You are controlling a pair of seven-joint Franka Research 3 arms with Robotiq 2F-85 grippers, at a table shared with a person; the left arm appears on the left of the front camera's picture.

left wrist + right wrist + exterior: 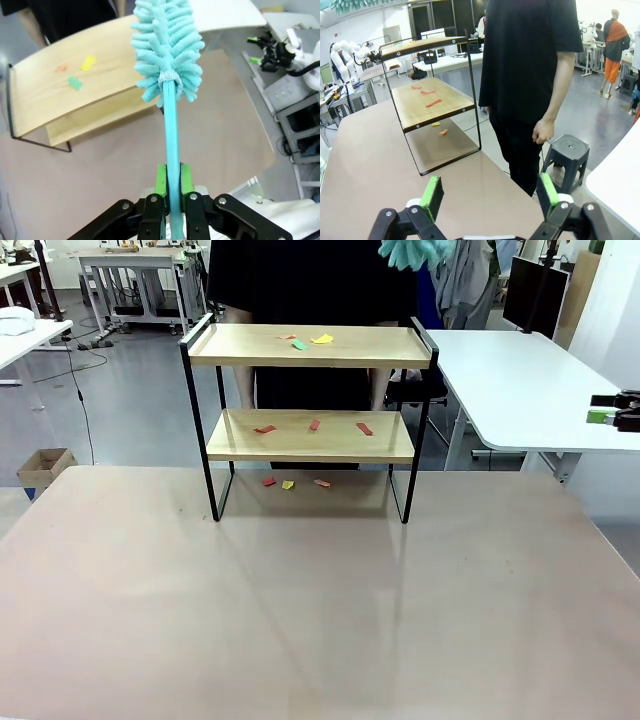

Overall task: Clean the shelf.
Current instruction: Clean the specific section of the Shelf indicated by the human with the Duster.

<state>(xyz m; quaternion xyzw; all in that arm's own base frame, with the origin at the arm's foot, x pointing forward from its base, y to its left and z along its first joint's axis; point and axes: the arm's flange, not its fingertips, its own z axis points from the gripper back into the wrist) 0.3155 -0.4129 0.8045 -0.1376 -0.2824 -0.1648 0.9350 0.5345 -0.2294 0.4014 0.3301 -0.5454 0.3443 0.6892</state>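
Green pads point(161, 181) of the left gripper point(172, 182) pinch a teal duster point(168, 50) by its handle. Shelf point(240, 443) stands at the far end of the table point(300, 620); the front view adds paper scraps point(264, 428) on both boards and beneath. Right gripper point(490, 192) is spread wide, with a person point(525, 60) beyond.

You have the shelf point(300, 445) standing at the far middle of the table point(300, 620), with a person point(300, 280) in black right behind it. On its top board lie a green scrap point(298, 344), a yellow scrap point(322, 339) and an orange scrap point(288, 337). The lower board carries three red scraps point(314, 425). Three more bits point(289, 483) lie on the table beneath it. A teal duster point(412, 252) shows at the top edge. Your right gripper point(606, 408) sits at the right edge, jaws apart, well clear of the shelf.
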